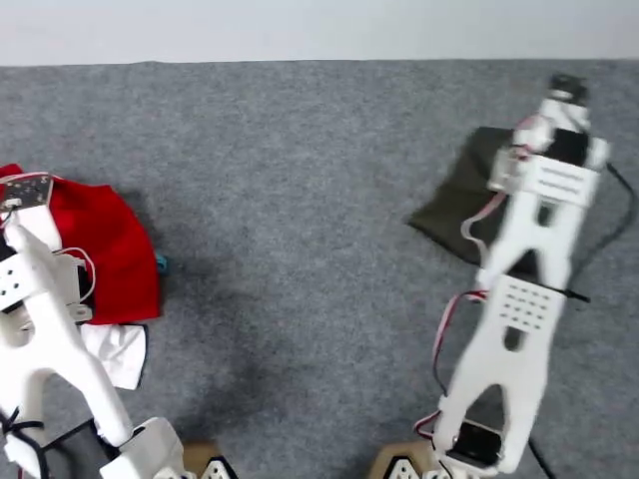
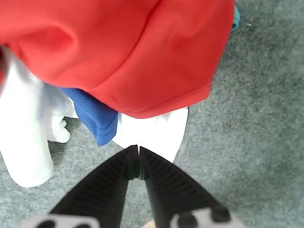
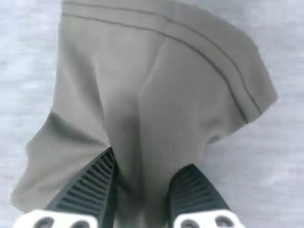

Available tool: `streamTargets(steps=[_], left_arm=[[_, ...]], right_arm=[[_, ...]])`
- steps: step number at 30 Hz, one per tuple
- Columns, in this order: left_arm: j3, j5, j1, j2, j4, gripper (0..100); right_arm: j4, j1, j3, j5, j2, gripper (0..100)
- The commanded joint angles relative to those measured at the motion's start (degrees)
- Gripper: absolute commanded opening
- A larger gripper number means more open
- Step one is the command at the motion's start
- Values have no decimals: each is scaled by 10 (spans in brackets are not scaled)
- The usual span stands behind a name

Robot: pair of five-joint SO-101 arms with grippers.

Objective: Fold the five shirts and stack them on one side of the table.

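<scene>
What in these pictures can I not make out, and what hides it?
1. High view: the right arm covers part of the olive shirt, so its fold is unclear.
2. Left wrist view: the red shirt hides most of the blue shirt, the white shirt and a teal piece.
3. High view: the left edge cuts off the red shirt's pile.

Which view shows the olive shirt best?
Right wrist view: the olive shirt sits close up, hem stitching and creases clear, bunched between the fingers. High view shows it as a dark patch, partly under the right arm. Left wrist view looks at the red shirt instead.
</scene>
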Motion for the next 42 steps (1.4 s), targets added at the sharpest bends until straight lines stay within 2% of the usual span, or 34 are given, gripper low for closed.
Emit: streamTargets(steps=[1, 7, 13, 15, 20, 23, 31, 34, 38, 42], left_arm=[[-5, -4, 3, -22, 4, 5], [-5, -3, 4, -22, 4, 5], [-5, -2, 4, -22, 5, 5], [-5, -2, 4, -22, 11, 5], [-6, -3, 18, -23, 26, 5], [-6, -3, 39, -23, 28, 5], [-6, -2, 54, -23, 28, 5], [-6, -2, 54, -23, 27, 5], [-6, -1, 54, -20, 25, 5], [-6, -2, 54, -22, 26, 5]], right_arm=[[25, 80, 3, 76, -55, 9], [25, 188, 7, 171, -50, 9], [24, 218, 40, 227, -43, 16], [24, 218, 52, 221, -42, 69], [24, 221, 44, 146, -58, 341], [25, 220, 34, 130, -93, 396], [25, 218, 46, 128, -175, 385], [26, 206, 97, 128, -179, 279], [25, 196, 171, 133, -180, 9], [25, 221, 216, 133, -180, 41]])
